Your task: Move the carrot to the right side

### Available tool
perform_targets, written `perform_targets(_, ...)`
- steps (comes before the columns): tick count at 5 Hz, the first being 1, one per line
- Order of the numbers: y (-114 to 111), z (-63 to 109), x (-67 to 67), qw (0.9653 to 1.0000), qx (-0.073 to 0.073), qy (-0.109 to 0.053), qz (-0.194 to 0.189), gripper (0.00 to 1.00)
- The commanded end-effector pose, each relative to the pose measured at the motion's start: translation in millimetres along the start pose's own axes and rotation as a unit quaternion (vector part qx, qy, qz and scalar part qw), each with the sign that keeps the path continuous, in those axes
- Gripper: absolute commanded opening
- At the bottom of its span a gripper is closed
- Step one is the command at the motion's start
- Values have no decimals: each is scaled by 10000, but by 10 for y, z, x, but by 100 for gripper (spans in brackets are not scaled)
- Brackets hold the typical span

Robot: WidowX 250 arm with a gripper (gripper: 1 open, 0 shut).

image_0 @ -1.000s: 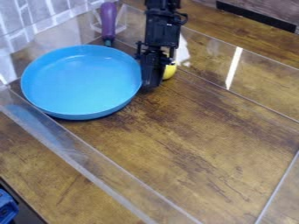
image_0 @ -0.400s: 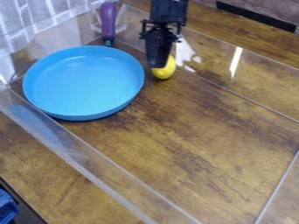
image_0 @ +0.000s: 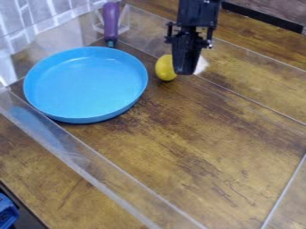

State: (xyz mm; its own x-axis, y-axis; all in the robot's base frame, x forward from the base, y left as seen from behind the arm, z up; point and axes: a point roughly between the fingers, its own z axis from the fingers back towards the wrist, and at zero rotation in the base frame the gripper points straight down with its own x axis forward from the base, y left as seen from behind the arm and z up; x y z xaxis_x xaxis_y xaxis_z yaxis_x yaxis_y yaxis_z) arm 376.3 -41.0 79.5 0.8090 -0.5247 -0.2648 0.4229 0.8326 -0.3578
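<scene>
The black gripper point(image_0: 184, 69) is in the upper middle of the frame, reaching down from the top edge over the brown wooden table point(image_0: 198, 148). Its jaws are closed together; whether anything is pinched between them cannot be told from this view. The carrot cannot be identified with certainty, so its place relative to the gripper cannot be fixed. The nearest candidate is a small yellow object point(image_0: 166, 67), rounded in outline, which shows immediately to the left of the dark fingertips in the picture. Whether the two touch is unclear, since the gripper's dark shape borders it and may cover part of it. On the other side of the fingertips, a small whitish patch point(image_0: 202, 65) shows, too indistinct to name. Left of the yellow object lies a large round blue plate point(image_0: 85, 84), taking up much of the left half of the frame; its right edge comes near the yellow object. Above the plate, toward the upper left, a slim purple object point(image_0: 111, 21) stands roughly upright in the picture. In the lower left corner, part of another blue item point(image_0: 10, 213) is cut off by the frame.
</scene>
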Motion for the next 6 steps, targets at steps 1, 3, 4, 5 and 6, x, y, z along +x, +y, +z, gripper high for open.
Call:
perform_targets(1, -258, 410, -110, 9975, 309, -631, -89, 0)
perform_targets(3, -244, 386, -161, 9931, 447, -371, -1015, 0)
perform_targets(4, -217, 343, -180, 9876, 510, -223, -1468, 0)
perform_targets(5, -225, 317, -261, 9859, 511, -188, -1584, 0)
perform_targets(6, -256, 296, -331, 9841, 491, -193, -1693, 0)
